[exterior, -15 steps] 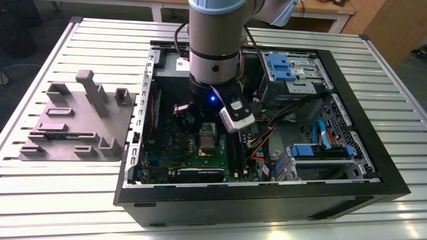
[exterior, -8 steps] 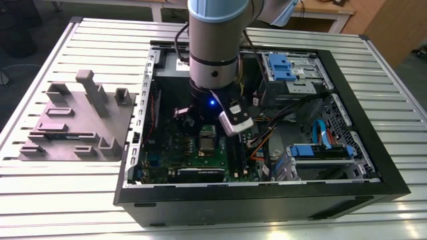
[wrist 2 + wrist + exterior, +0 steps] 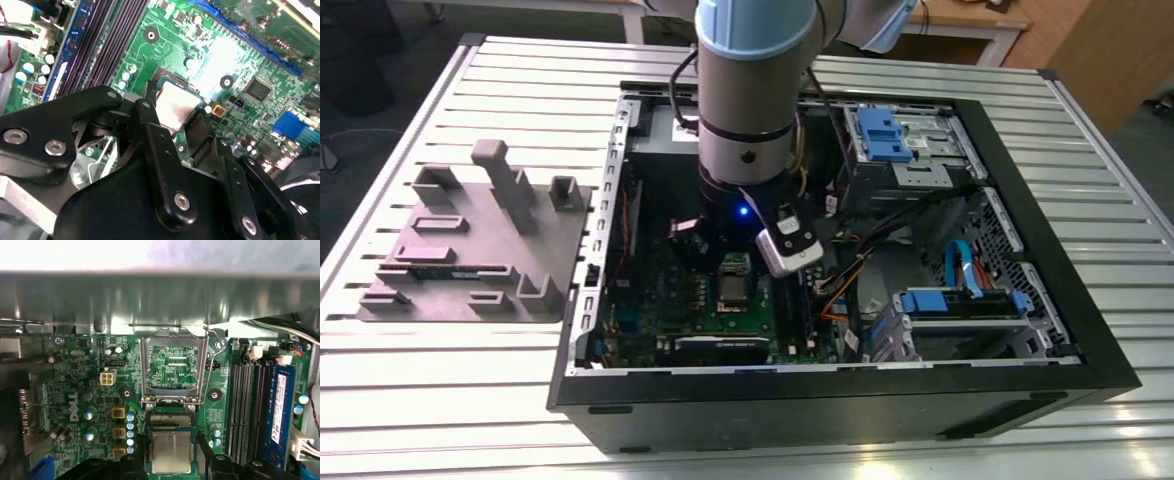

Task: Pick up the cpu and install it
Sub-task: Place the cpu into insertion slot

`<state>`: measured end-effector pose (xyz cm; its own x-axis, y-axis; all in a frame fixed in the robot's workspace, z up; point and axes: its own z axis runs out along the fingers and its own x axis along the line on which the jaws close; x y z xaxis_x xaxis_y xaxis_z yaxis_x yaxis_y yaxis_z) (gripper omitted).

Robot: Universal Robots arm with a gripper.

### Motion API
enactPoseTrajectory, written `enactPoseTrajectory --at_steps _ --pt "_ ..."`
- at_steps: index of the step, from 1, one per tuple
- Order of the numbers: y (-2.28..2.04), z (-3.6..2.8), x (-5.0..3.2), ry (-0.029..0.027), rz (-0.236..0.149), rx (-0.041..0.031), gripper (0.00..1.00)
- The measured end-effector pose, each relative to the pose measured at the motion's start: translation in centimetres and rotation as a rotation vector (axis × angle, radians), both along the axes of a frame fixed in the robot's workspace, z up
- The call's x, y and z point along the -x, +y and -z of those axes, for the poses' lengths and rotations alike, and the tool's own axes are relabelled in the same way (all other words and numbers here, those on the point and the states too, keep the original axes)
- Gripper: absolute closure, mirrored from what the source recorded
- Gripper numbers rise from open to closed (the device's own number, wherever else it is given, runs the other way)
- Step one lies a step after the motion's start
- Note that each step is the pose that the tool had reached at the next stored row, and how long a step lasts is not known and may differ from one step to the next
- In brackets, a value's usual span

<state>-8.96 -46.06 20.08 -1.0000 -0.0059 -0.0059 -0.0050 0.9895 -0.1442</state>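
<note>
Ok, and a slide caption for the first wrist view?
Silver-topped chip at the tip of the tool, next to the flipped-open metal frame on the green board, memory slots alongside.

Cpu [image 3: 171, 452] top, at the motherboard [image 3: 75, 390]: silvery-grey metal, smooth, dull satin sheen. Motherboard: green lacquered board, glossy, glared in patches. Hinged socket frame [image 3: 172, 365] on the motherboard: bare bright metal. Gripper [image 3: 175, 117] over the motherboard: matt black, with shiny steel screw heads. Case [image 3: 854, 405] around the motherboard: matt black. Tray [image 3: 467, 250] beyond the case wall: matt grey, moulded.
</note>
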Motion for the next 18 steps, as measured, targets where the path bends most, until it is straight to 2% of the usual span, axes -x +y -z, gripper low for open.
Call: enactPoseTrajectory --at_steps 3,7,12,13,16,18 --pt "-0.01 0.41 0.03 0.0002 0.000 -0.0020 0.53" --pt "0.00 0.79 0.06 0.0000 0.000 -0.0094 0.53" --pt "-0.01 0.97 0.06 0.0002 0.000 -0.0106 0.53" --pt "-0.02 0.98 0.05 0.0001 0.000 -0.0133 0.53" --pt "-0.22 0.98 0.06 0.0000 0.000 -0.0285 0.53" --pt "-0.45 0.98 0.06 0.0000 0.000 -0.0332 0.53"
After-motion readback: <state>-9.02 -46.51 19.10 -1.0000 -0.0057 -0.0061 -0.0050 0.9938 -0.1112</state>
